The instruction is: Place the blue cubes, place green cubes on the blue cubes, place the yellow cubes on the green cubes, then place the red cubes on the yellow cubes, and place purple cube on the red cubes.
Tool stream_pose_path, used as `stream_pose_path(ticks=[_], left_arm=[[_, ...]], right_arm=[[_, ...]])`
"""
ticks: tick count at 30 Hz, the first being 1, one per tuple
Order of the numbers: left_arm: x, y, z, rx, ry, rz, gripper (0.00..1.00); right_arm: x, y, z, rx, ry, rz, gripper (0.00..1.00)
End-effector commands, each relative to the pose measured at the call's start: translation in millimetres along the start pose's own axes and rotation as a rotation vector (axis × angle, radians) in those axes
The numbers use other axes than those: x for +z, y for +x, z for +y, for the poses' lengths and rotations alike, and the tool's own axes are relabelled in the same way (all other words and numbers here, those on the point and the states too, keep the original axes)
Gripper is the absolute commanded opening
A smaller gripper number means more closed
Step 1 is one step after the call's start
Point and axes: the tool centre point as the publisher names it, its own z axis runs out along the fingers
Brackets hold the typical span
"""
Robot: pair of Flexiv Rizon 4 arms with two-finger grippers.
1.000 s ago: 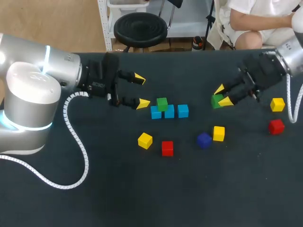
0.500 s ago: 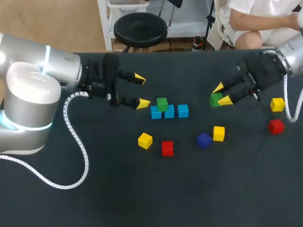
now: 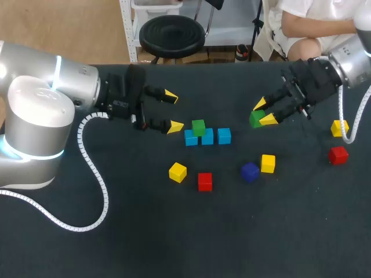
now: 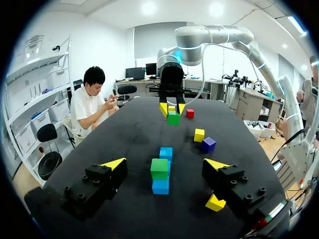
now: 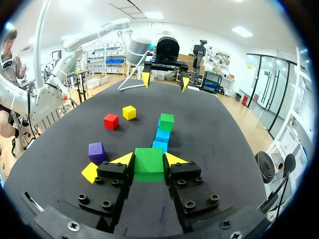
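While both arms hang over the dark table (image 3: 116, 243), the things lying closest to the robot's side are loose: a red cube (image 3: 204, 181) with a yellow cube (image 3: 177, 172) near it on the left, and to the right a purple cube (image 3: 250, 172) just beside a second yellow cube (image 3: 267, 163). A little further back, out by the right edge, a second red cube (image 3: 338, 154) lies well apart from those. Behind that comes the row of three blue cubes (image 3: 207, 138), set side by side near the middle, with a green cube (image 3: 199, 127) sitting on top across the left two; a third yellow cube (image 3: 339, 128) lies off at the right, just behind the second red one. Just left of the row, the left gripper (image 3: 173, 111) has its fingers spread wide apart, pointing toward the cubes. Furthest back, right of the row and apart from it, the right gripper (image 3: 263, 112) pinches a second green cube (image 3: 255, 119) between its yellow tips, one finger pressed on each side, as its own wrist camera shows plainly.
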Motion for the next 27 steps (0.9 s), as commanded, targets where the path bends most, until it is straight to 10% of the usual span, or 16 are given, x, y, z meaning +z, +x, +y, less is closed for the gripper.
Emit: stream_pose_path(ticks=[1,27], left_arm=[[-0.6,1.2,-0.6,0.002,-0.002,-0.005,1.0],[-0.6,1.2,-0.6,0.002,-0.002,-0.005,1.0]], right_arm=[[-0.3,-0.3,0.5,0.0,0.001,0.001,0.0],[17.3,-17.6,-7.2,0.047,-0.034,-0.027,0.0]])
